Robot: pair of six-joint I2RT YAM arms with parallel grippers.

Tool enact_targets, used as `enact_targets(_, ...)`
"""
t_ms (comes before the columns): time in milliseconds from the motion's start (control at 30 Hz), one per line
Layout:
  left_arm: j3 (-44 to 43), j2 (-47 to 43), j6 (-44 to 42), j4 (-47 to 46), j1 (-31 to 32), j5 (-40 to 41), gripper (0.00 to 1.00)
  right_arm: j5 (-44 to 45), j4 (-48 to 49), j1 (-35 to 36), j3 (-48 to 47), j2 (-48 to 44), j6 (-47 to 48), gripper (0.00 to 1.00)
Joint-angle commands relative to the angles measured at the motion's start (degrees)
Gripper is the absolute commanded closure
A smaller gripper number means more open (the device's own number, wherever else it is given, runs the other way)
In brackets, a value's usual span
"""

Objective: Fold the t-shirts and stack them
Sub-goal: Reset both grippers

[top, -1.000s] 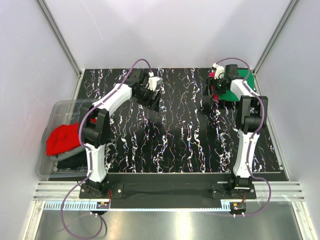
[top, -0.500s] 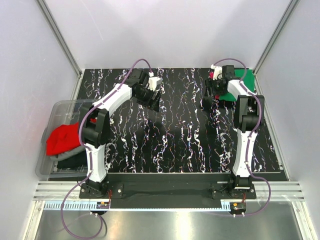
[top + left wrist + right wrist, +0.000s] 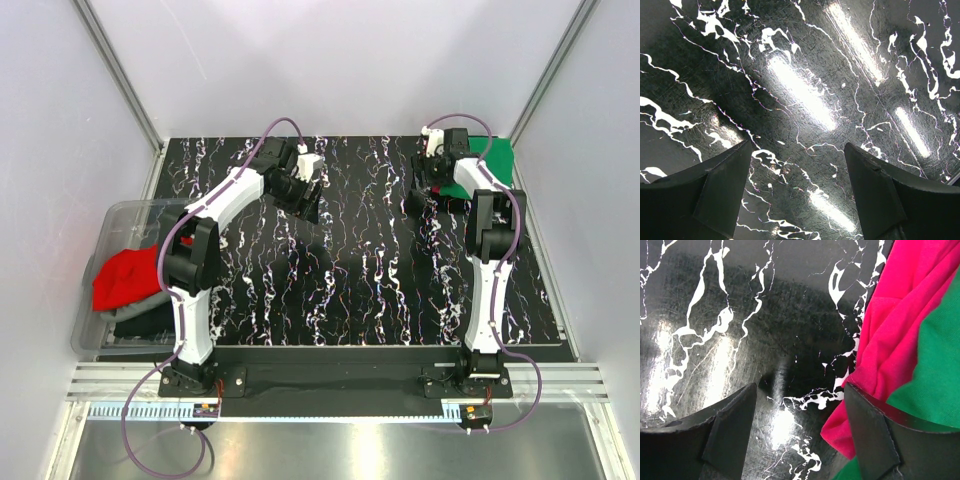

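Top external, L to R: bin at the table's left edge holds the red shirt, bunched and unfolded, w/ a dark shirt under it; black or grey, can't tell. Left gripper hangs over bare table at far centre-left. Left wrist view shows its jaws spread wide, nothing between them, no cloth near. Right gripper is at the far right, just beside the pile, jaws apart and empty. Right wrist view has bare tabletop between the fingers, w/ the pink shirt by the right finger. Pink shirt lies under the green shirt in the far-right corner, its near edge rumpled, so the fold looks rough. Progress, my read: stack started w/ two shirts, pink on the bottom and green over it. At least two more are in the bin, not yet folded or stacked. Roughly halfway at best, and pink may need tidying. Writing: none readable anywhere. No brand, tag or print on shirts, bin or arms in these views.
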State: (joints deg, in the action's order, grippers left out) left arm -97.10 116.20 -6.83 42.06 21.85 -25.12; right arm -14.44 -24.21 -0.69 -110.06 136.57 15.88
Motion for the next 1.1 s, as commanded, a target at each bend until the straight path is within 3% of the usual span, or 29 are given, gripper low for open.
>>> enact_targets(0, -1.1, -1.6, -0.1, -1.2, 0.2, 0.5, 0.2, 0.5, -0.5, 0.0, -0.8, 1.1, 0.6, 0.23)
enact_targets(100, -1.0, -2.5, -0.2, -1.2, 0.2, 1.0, 0.2, -3.8, -0.5, 0.2, 1.2, -3.5, 2.1, 0.22)
enact_targets(267, -1.5, -6.1, -0.9, -1.2, 0.2, 5.9, 0.19, -8.3, -0.5, 4.2, 5.3, -13.3, 2.4, 0.0)
enact_targets(500, -3.9, -8.7, -1.5, -0.7, -0.7, 7.6, 0.18, -9.2, -0.1, 9.0, 16.5, -26.0, -2.8, 0.0)
enact_targets(700, -2.4, -11.7, -1.8, 0.0, -0.7, 7.6, 0.18, -3.9, 5.0, 12.4, 31.0, -38.4, -1.1, 0.0)
enact_targets(767, -2.0, -12.1, 0.1, 0.1, -0.7, 10.3, 0.17, 4.5, 8.2, 14.0, 35.2, -40.9, -5.3, 0.0)
enact_targets(833, -1.6, -12.4, 0.5, 0.0, -0.6, 11.8, 0.16, 9.4, 9.9, 14.8, 36.1, -43.4, -11.1, 0.0)
enact_targets(1067, -0.8, -10.2, -0.8, 1.1, -0.4, 20.8, 0.11, 13.3, 10.1, 16.2, 32.7, -44.0, -12.7, 0.0)
